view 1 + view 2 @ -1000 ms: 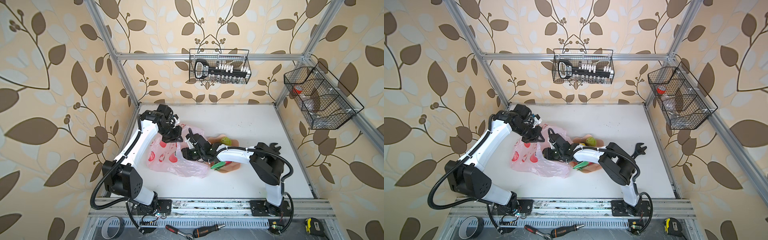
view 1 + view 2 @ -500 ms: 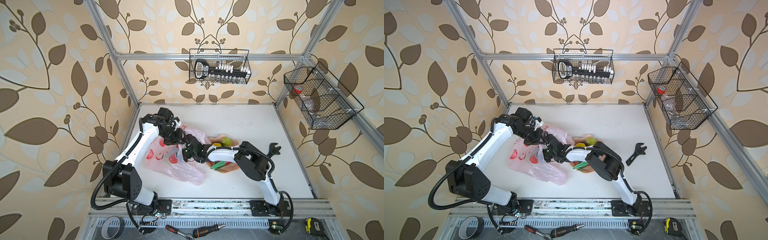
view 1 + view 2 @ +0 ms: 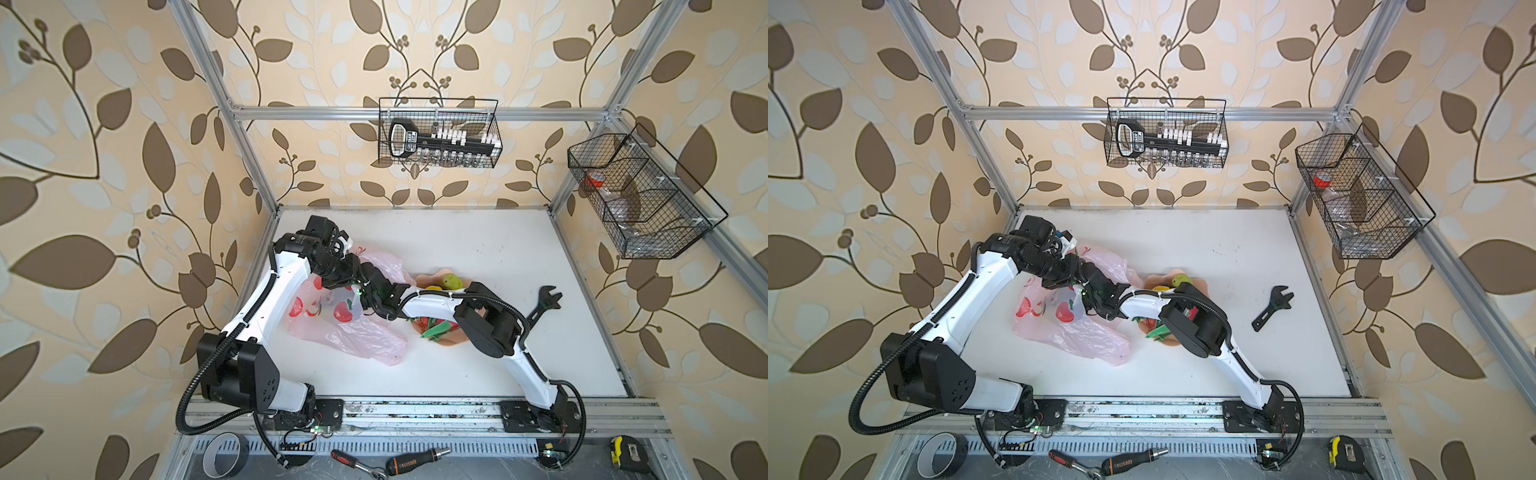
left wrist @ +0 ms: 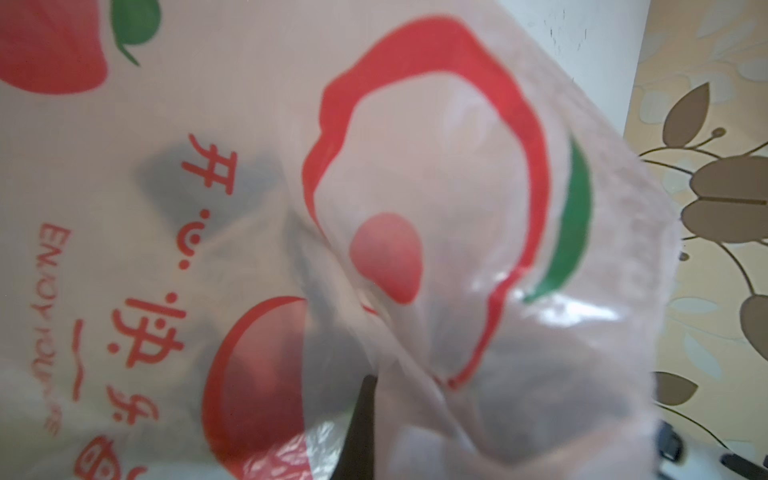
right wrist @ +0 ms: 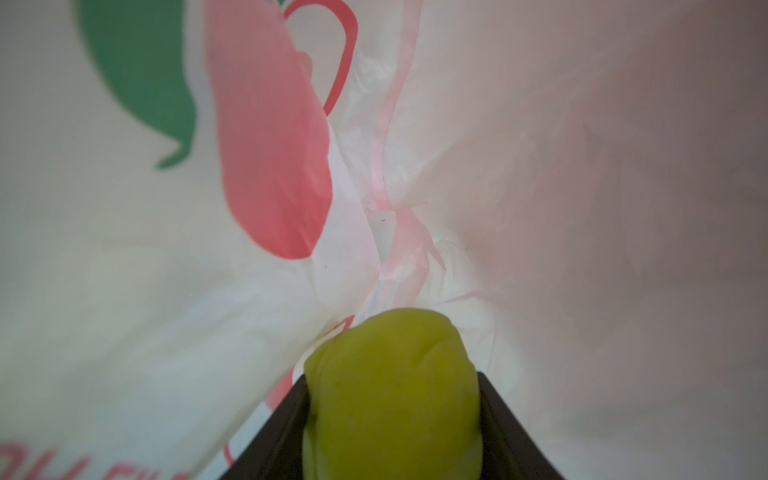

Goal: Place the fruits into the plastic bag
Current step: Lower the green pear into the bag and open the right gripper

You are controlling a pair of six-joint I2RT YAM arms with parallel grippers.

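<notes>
A: On the white table point(image 3: 478, 249), in both top views, we see the plastic bag point(image 3: 353, 336) beside the bowl point(image 3: 446, 341), where a green pear point(image 3: 451, 281) lies. Both grippers meet at the bag's mouth.

B: Only the right wrist view takes us inside: the right gripper point(image 5: 392, 376) clasps a yellow-green fruit point(image 5: 390, 415) within the film. The left gripper point(image 3: 338, 278) is pinched closed on the bag.

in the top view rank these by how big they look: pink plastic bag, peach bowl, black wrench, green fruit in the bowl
1. plastic bag
2. bowl, though the right arm hides part of it
3. wrench
4. green fruit
</notes>
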